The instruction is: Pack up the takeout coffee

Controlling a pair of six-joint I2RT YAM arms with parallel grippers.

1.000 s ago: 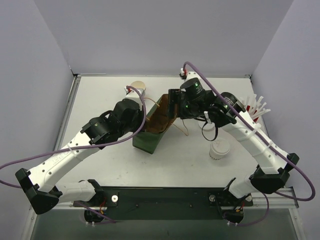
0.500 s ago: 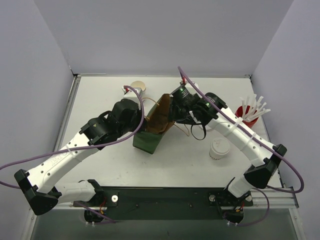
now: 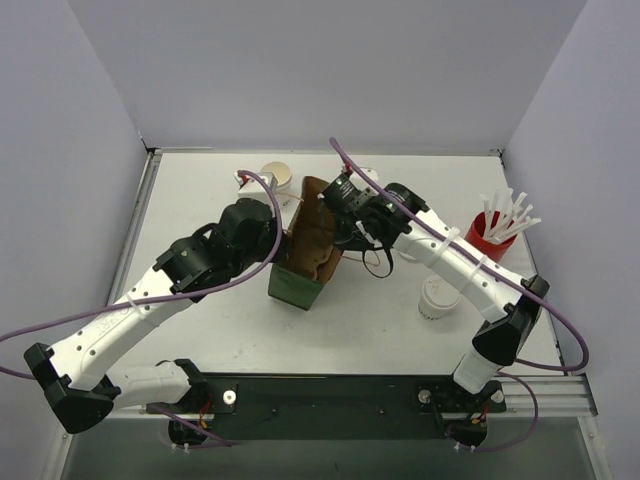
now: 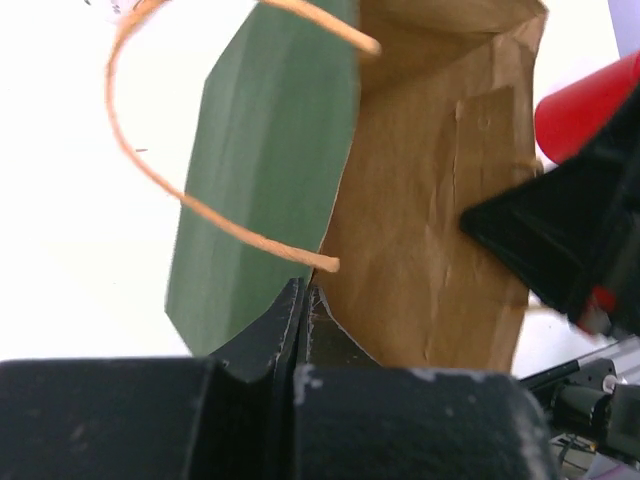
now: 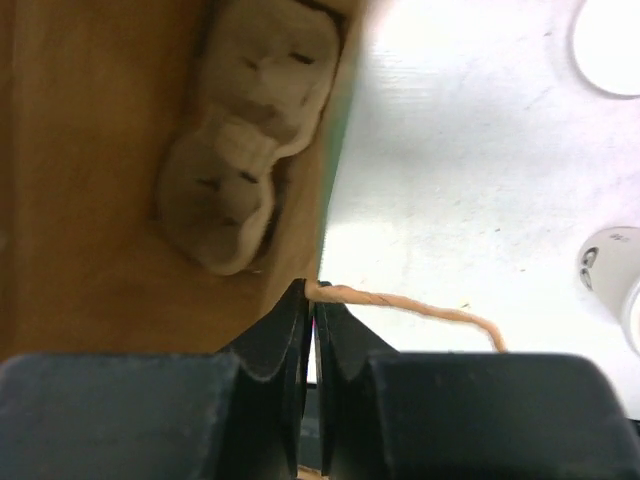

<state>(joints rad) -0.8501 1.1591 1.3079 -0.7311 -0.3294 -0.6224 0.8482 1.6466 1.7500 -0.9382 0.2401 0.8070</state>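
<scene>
Green paper bag (image 3: pixel 297 286) is gaping open, cardboard carrier (image 5: pixel 245 130) inside. I'm clamping its rim with left gripper (image 4: pixel 303 300) and right gripper (image 5: pixel 310 300), arms angling inward. The lidded takeout coffee (image 3: pixel 438 298) is sitting on the table (image 3: pixel 200 200), right of the bag.

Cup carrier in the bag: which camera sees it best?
The right wrist camera: it looks into the bag and shows the cup carrier with both hollows. From the top it is a dim brown blur; the left wrist camera sees just the bag's walls.

The top view looks down from above and behind onto the whole table (image 3: pixel 200 190). Both wrist views sit close against the paper bag (image 3: pixel 312 250), mid-frame overhead.
</scene>
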